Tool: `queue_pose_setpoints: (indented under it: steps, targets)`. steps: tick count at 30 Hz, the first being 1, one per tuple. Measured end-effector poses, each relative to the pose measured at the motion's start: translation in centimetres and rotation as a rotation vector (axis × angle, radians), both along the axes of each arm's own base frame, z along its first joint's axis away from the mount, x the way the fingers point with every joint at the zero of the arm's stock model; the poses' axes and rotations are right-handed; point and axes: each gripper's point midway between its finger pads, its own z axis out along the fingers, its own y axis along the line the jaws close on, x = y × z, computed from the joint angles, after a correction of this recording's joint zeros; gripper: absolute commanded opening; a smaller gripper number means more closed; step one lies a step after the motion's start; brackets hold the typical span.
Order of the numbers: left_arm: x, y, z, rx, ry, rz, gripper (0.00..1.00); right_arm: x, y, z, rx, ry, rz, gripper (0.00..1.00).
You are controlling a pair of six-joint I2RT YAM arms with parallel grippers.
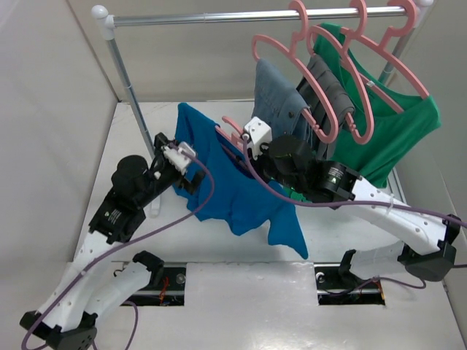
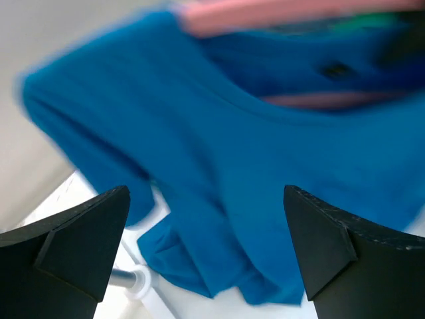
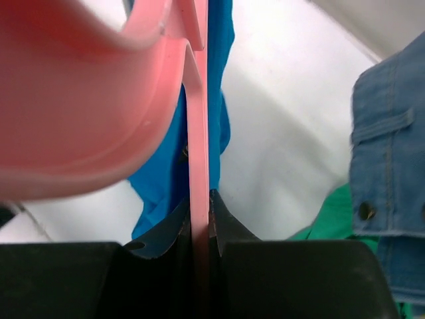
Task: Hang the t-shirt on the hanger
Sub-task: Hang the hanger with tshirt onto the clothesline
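My right gripper (image 3: 199, 216) is pinched tight on the pink hanger (image 3: 197, 133). The blue t-shirt (image 1: 233, 182) hangs over the hanger, its bottom edge low by the table (image 1: 350, 226). My left gripper (image 2: 206, 199) is wide open and holds nothing, just beside the shirt's left edge.

Top view: hanger (image 1: 232, 125) mostly hidden under t-shirt (image 1: 233, 189), prob. inside its neck; left wrist view partly blurred.

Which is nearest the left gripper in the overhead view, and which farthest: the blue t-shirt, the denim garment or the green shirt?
1. Blue t-shirt, just beside the left gripper.
2. Denim garment, hanging further right.
3. Green shirt, far right.
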Motion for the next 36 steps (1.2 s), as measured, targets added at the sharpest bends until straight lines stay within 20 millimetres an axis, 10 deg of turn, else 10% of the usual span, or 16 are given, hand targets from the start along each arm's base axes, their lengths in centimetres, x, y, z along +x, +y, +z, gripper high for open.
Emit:
queue_pose_setpoints:
  steps: [12, 19, 36]
  targets:
    - [-5.5, 2.9, 3.7, -0.149, -0.231, 0.001, 1.00, 4.2, 3.7, 9.5, 0.093, -0.168, -0.091, 0.00]
    - [-5.2, 4.0, 3.1, -0.180, -0.185, 0.075, 1.00, 8.4, 8.1, 17.2, 0.209, -0.355, -0.168, 0.00]
    - [-6.5, 5.8, 0.9, -0.191, -0.134, 0.142, 1.00, 19.3, 12.8, 15.3, 0.323, -0.493, -0.339, 0.00]
